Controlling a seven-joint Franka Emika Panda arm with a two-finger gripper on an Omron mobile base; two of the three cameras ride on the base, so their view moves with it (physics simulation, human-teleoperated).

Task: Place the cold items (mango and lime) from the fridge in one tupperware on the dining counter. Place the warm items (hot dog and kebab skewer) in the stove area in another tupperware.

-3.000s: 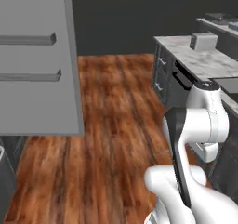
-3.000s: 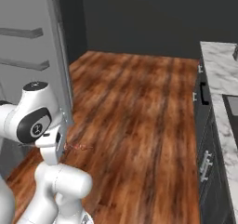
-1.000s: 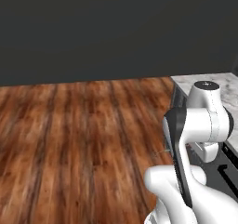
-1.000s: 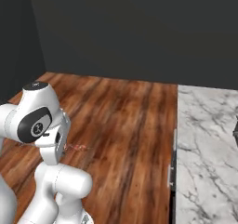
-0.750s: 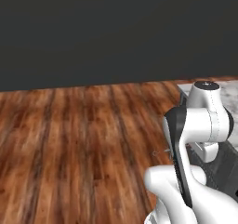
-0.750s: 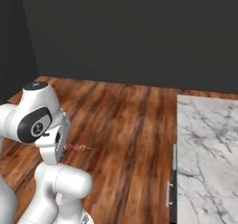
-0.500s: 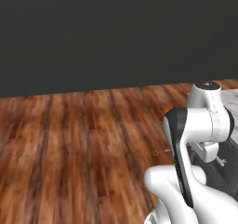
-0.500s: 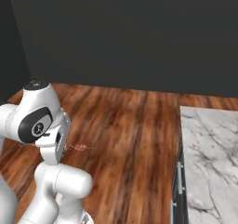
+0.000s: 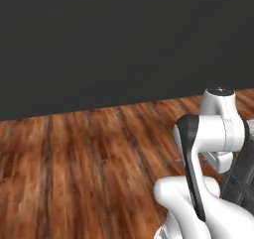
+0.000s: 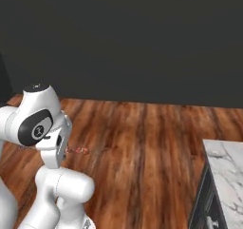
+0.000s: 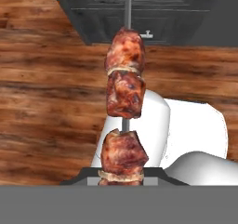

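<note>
The kebab skewer (image 11: 123,97), three browned meat chunks on a thin metal rod, stands straight up from the bottom middle of the hand view. My gripper (image 11: 123,176) is shut on its lower end, and the fingers are mostly hidden behind the lowest chunk. In the right base view the skewer (image 10: 77,150) is a thin reddish line sticking out beside the folded arm's hand. The arm is tucked in close over the base, above wooden floor. The other task items and both tupperware trays are out of view.
A marble-topped counter (image 10: 228,172) with a dark handled front stands at the lower right of the right base view. A dark cabinet front (image 9: 244,174) is beside the arm on the right. A dark wall (image 9: 114,39) runs across the back, with wooden floor (image 9: 74,173) ahead.
The whole picture has swung: the base has turned, so the fridge and counter slid out and the dark wall came in. The arm kept its folded pose with the skewer gripped.
</note>
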